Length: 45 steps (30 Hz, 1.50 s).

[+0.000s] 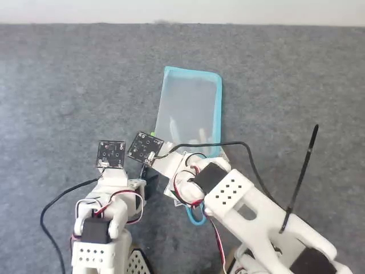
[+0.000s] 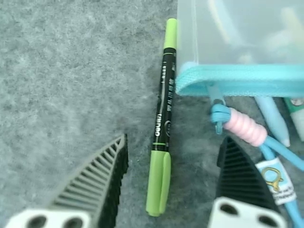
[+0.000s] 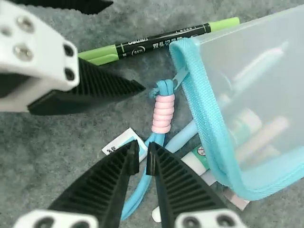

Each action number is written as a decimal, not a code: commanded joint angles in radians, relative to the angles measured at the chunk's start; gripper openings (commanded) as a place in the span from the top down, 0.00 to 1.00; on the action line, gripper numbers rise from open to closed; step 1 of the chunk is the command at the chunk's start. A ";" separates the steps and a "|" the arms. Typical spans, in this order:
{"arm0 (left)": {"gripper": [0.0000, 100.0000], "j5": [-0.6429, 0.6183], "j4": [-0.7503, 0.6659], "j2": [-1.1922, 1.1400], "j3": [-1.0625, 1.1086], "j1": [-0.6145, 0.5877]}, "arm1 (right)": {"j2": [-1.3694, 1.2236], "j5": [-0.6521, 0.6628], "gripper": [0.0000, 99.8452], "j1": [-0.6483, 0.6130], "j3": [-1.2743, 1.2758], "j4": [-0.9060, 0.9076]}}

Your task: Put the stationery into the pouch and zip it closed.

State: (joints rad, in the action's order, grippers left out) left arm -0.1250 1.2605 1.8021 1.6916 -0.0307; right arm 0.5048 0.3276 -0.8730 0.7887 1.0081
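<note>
The translucent pouch point(image 1: 189, 108) with light blue trim lies mid-table, its mouth toward the arms and several items inside. A green-and-black pen point(image 2: 161, 142) lies on the felt beside the pouch point(image 2: 237, 33), between the fingers of my open left gripper point(image 2: 175, 140). The zip pull carries pink beads point(image 3: 164, 114) and a blue cord point(image 3: 148, 140). My right gripper point(image 3: 143, 145) is nearly shut, empty, above that cord just below the beads. A light blue pen point(image 3: 179, 140) and a white tube point(image 3: 202, 161) stick out of the pouch mouth point(image 3: 204, 109).
Grey felt covers the table point(image 1: 63, 85). A small paper tag point(image 3: 118, 142) hangs on the cord, whose loop point(image 1: 197, 218) shows under the right arm. The left arm's finger point(image 3: 95, 90) is close beside the right gripper. Open felt lies on all sides of the pouch.
</note>
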 commanded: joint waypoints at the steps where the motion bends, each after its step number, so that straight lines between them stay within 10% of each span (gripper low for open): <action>1: 0.73 -0.023 0.008 0.026 -0.010 -0.064 | -0.005 -0.012 0.95 -0.010 -0.057 -0.039; 9: 0.76 -0.114 0.008 0.026 -0.010 -0.572 | -0.076 -0.052 0.90 -0.010 -0.002 -0.151; 45: 0.76 -0.118 0.008 0.026 -0.010 -0.577 | -0.438 -0.117 0.82 -0.010 -0.074 -0.357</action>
State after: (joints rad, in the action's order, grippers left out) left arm -0.2263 1.2605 1.8021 1.6916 -0.6015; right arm 0.0844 0.2125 -0.9037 0.7702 0.6966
